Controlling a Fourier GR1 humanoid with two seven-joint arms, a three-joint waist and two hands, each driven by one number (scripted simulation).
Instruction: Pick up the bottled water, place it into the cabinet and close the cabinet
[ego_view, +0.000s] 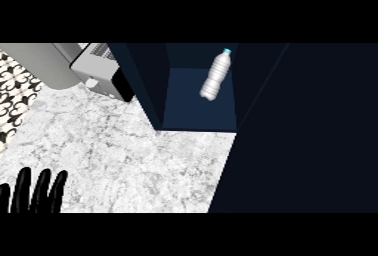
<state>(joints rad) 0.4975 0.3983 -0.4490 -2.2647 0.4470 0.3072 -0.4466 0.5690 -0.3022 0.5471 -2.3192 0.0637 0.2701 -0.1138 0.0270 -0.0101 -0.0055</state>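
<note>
- The marble worktop (125, 150) is evenly and brightly lit, without glare.
- Right of it, the dark cabinet (199, 100) interior is dim; its door (310, 130) is nearly black.
- No clear cast shadows.

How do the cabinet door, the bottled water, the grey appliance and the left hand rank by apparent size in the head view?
1. Cabinet door, largest by far, though it is nearest the camera.
2. Grey appliance, partly cut off at the top.
3. and 4. Left hand and bottled water: look alike, and the hand is cut off, so unranked.
</note>
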